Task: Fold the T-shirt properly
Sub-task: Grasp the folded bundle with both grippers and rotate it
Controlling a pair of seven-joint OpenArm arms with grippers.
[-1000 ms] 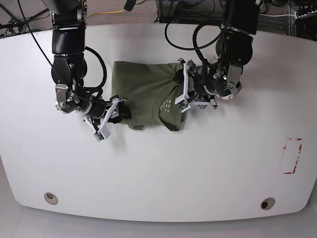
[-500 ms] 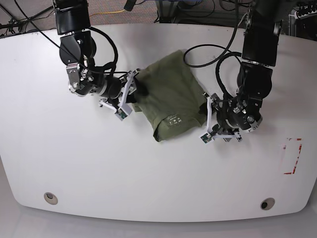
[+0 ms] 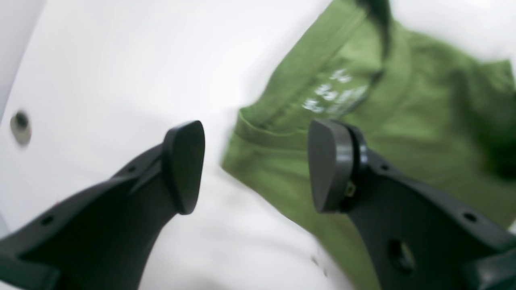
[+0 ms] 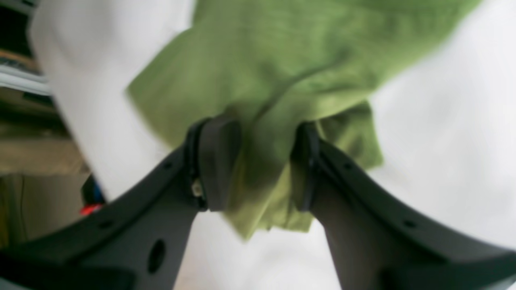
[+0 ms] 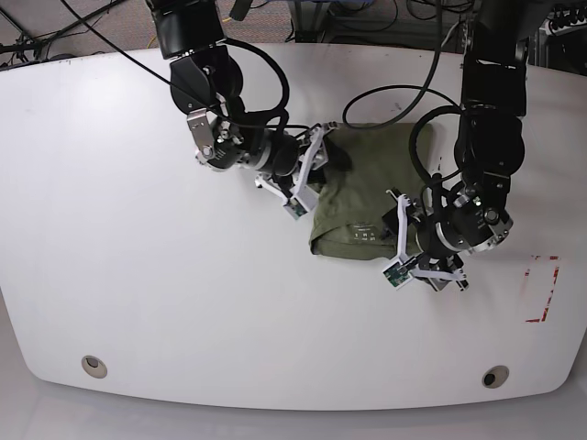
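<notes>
- The left gripper (image 3: 256,165) is seen with its jaws spread wide and nothing between them, poised over the near-right corner of the T-shirt (image 5: 362,197).
- The T-shirt, folded into a compact olive block, is laid near the middle of the table; white neck-label print (image 3: 332,90) is seen close to its near edge.
- The right gripper (image 4: 258,161) is clamped on a bunched fold at the shirt's far-left edge, with fabric pinched between both fingers (image 4: 217,161).
</notes>
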